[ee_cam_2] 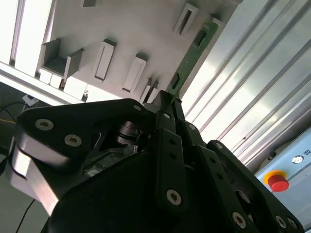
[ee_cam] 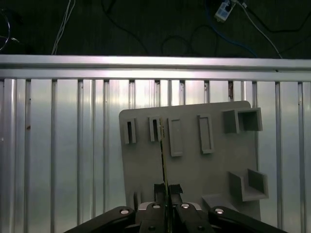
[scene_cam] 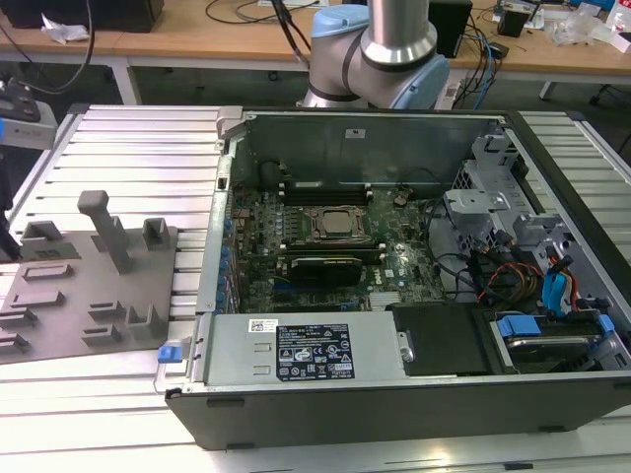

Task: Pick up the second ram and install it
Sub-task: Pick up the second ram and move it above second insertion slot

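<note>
End effector (ee_cam_2: 170, 99) pinches the second ram (ee_cam_2: 188, 57) by one end, its fingers closed on the thin green stick. In the second wrist view the stick is over the grey plate (ee_cam_2: 121, 29) on the ribbed desk (ee_cam_2: 252, 87). In the exterior view the plate lies on the left and an open computer (scene_cam: 345, 143) sits on the right.

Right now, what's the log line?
gripper: shut on ram | ram: held over plate | install: not done
</note>
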Controlling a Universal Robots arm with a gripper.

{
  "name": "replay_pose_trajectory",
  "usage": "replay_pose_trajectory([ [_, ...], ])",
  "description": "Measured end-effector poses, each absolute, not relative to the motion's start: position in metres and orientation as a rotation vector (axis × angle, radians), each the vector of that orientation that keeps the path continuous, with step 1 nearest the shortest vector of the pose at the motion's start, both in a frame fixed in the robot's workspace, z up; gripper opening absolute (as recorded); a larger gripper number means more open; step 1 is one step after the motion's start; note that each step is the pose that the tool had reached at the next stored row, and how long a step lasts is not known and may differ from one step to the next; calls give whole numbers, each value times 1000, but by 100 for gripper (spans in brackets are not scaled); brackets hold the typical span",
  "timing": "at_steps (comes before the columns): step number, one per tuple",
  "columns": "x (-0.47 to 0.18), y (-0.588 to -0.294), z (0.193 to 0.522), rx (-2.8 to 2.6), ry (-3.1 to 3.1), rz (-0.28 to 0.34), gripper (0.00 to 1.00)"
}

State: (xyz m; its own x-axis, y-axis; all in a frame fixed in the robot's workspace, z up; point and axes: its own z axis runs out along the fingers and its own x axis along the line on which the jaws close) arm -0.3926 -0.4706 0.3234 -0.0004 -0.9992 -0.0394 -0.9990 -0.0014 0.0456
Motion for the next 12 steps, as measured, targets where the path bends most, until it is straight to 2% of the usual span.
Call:
replay_pose_trajectory([
  [12,-393,-470,355,2218,-2217,-94,14],
])
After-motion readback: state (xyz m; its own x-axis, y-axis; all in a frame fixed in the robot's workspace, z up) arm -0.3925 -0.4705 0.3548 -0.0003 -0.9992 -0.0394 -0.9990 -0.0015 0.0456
